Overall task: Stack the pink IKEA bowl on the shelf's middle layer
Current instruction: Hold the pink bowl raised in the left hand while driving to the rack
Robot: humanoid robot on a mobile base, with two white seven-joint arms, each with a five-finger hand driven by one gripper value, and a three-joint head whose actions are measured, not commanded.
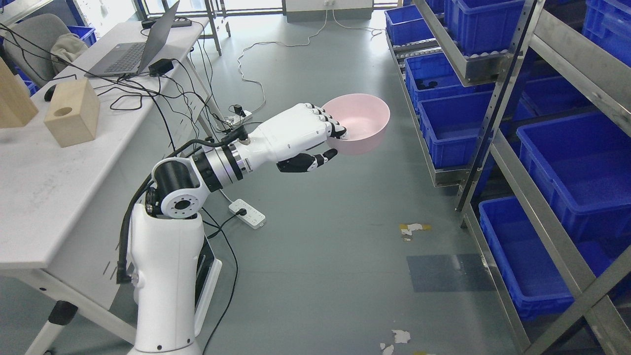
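A pink bowl hangs in the air over the grey floor, slightly tilted, in the middle of the head view. My left hand is shut on its near rim, fingers hooked inside the bowl and the thumb under its outer wall. The white left arm reaches up from the lower left toward the right. The metal shelf with blue bins stands to the right of the bowl, a short gap away. The right arm does not show.
Blue plastic bins fill the tilted shelf layers on the right. A white table on the left carries a wooden block, a laptop and cables. A power strip and cords lie on the floor.
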